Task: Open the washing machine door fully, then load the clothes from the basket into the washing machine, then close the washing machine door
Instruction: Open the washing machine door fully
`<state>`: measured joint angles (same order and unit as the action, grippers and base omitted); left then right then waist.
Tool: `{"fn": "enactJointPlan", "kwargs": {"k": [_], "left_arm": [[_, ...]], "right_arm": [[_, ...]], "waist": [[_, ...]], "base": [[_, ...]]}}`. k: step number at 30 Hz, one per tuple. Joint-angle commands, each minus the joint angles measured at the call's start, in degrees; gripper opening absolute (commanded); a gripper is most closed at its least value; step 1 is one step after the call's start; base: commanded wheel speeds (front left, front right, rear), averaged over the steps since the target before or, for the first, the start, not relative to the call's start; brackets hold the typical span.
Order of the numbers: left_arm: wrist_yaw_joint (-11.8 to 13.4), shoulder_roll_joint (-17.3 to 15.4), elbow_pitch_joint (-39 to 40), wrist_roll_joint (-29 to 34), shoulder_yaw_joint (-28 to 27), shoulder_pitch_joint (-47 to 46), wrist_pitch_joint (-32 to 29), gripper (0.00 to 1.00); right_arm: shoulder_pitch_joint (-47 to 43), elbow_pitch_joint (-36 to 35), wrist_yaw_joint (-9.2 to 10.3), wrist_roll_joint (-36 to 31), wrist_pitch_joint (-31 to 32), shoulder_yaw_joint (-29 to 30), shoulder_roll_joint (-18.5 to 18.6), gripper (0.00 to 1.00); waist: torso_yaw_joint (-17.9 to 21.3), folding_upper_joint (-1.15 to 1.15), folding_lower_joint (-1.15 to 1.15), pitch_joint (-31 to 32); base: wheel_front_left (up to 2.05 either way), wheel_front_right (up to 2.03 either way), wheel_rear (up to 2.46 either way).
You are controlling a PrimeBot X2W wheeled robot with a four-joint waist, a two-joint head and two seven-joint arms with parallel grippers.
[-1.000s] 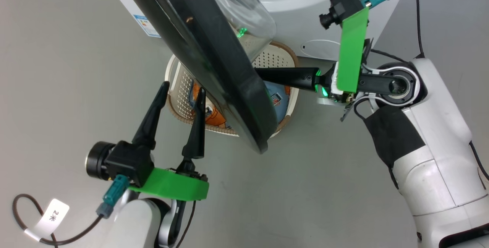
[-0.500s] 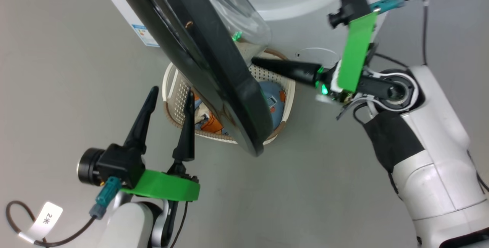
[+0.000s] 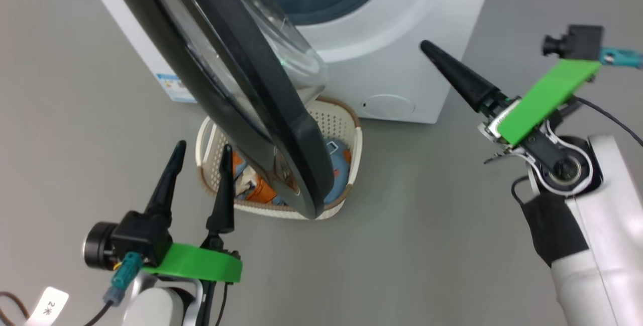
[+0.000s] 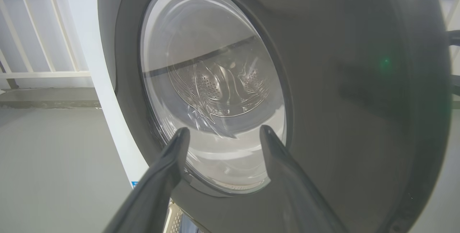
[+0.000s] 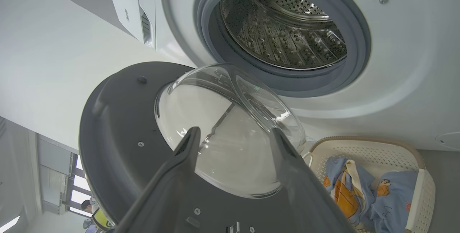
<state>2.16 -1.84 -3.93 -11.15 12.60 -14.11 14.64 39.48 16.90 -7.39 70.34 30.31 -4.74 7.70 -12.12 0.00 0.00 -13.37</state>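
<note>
Two sets of jaws open: left gripper (image 3: pixel 204 145), right gripper (image 5: pixel 234 130); cable tag (image 3: pixel 48 308) reads "2*"; blue label (image 3: pixel 173 87) illegible.

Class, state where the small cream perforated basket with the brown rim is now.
Head view, centre: the cream perforated basket stands on the grey floor just before the big white washing machine, partly hidden behind its open black-framed round door.

door (image 4: pixel 341 82): black frame, close ahead
glass (image 4: pixel 212 82): clear, bulging centre
left gripper (image 4: pixel 224 130): fingers spread, tips before the lower glass
machine (image 4: pixel 97 82): white side, left of door
floor (image 4: pixel 54 161): grey
</note>
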Motion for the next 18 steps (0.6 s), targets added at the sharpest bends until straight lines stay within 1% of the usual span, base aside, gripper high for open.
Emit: {"fn": "enactJointPlan", "kwargs": {"k": [1, 5, 9, 13, 16, 18], "left_arm": [[-0.4, -1.0, 1.0, 0.7, -2.4, 0.3, 0.4, 1.00], [-1.1, -1.0, 0.7, 1.2, -3.5, 1.4, 0.4, 1.00], [-1.6, -1.0, 0.5, 1.4, -4.5, 2.6, 0.4, 1.00], [-1.9, -1.0, 0.6, 1.5, -5.4, 3.5, 0.4, 1.00], [-2.0, -1.0, 0.8, 1.5, -6.0, 4.3, 0.4, 1.00], [-2.1, -1.0, 0.9, 1.5, -6.3, 4.9, 0.4, 1.00]], "right_arm": [[-1.4, -3.3, -0.10, -2.0, -2.5, -1.0, -0.4, 1.00], [-5.3, -8.6, -0.10, -8.5, -11.4, -3.7, 2.3, 1.00], [-9.0, -11.5, -0.10, -15.1, -21.0, -7.8, 5.8, 1.00], [-11.6, -11.4, -0.10, -22.4, -30.9, -10.8, 8.9, 1.00], [-13.5, -10.3, -0.10, -26.4, -36.7, -11.9, 10.4, 1.00], [-15.0, -9.3, -0.10, -27.9, -40.1, -11.5, 11.0, 1.00]], "waist": [[2.0, 0.00, 0.00, 2.3], [3.3, 0.00, 0.00, 4.2], [4.4, 0.00, 0.00, 5.9], [5.1, 0.00, 0.00, 6.9], [5.6, 0.00, 0.00, 7.5], [5.8, 0.00, 0.00, 7.9]], "base": [[0.00, 0.00, 0.00], [0.00, 0.00, 0.00], [0.00, 0.00, 0.00], [0.00, 0.00, 0.00], [0.00, 0.00, 0.00], [0.00, 0.00, 0.00]]}}
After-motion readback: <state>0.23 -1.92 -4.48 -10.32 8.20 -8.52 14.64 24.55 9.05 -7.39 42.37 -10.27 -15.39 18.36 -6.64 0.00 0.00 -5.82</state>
